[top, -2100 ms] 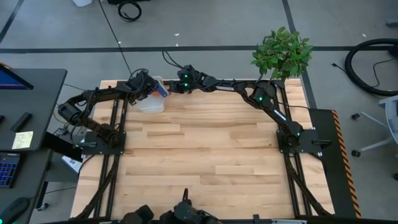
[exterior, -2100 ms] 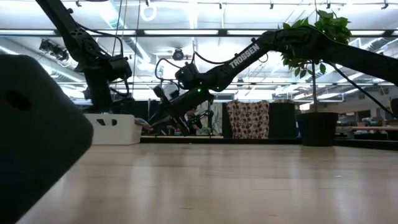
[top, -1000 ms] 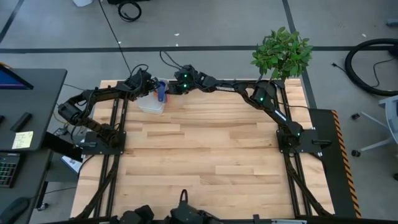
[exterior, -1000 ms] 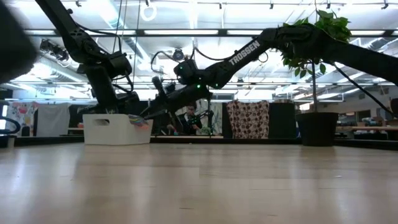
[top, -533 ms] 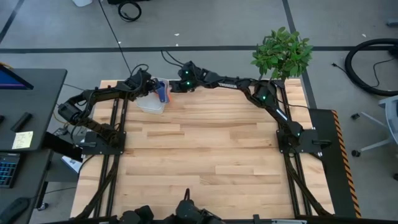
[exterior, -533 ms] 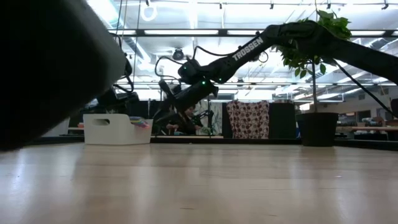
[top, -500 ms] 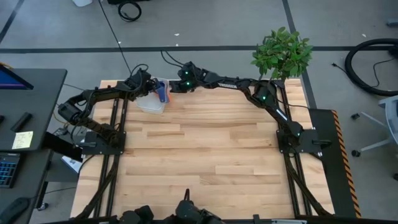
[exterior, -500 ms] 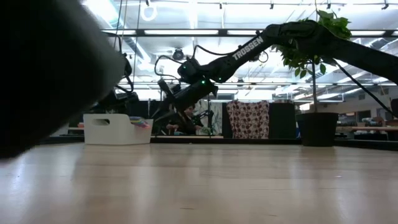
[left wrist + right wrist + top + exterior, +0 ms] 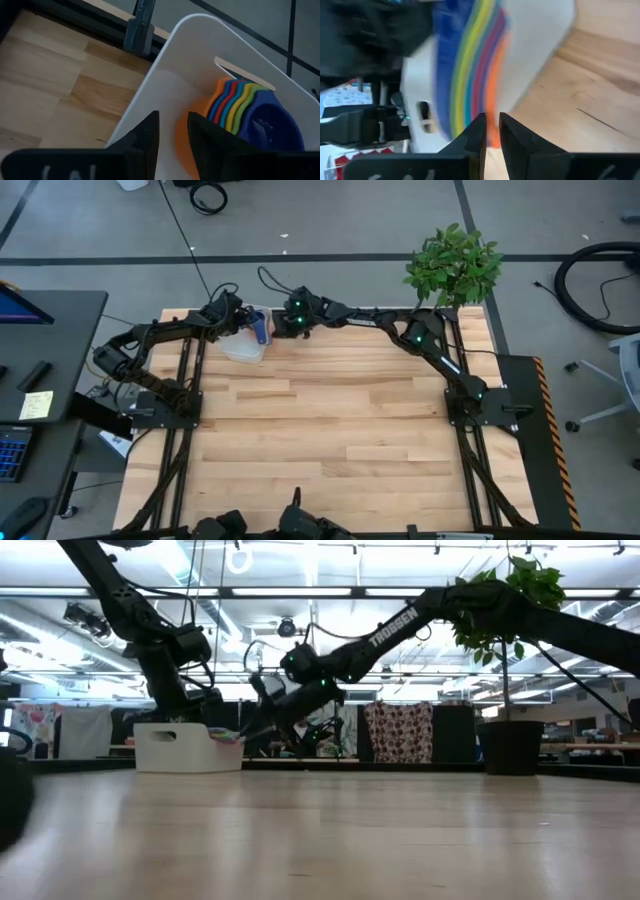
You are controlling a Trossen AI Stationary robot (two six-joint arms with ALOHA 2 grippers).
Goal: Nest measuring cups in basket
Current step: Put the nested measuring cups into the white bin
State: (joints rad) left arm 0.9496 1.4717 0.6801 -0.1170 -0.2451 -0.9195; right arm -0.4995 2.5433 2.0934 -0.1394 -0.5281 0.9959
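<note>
Legible text, one item: brand name "TROSSEN" in white capitals on the dark forearm link of the right arm (image 9: 395, 625), low view, running up the link away from that arm's fingers. No other lettering, numbers, labels or signs can be read in any view.

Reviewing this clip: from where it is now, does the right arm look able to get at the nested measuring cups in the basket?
Probably yes. The right gripper sits just beside the basket, and its wrist view shows the measuring cups right ahead of its nearly closed fingers. The left gripper at the basket's rim crowds the space.
</note>
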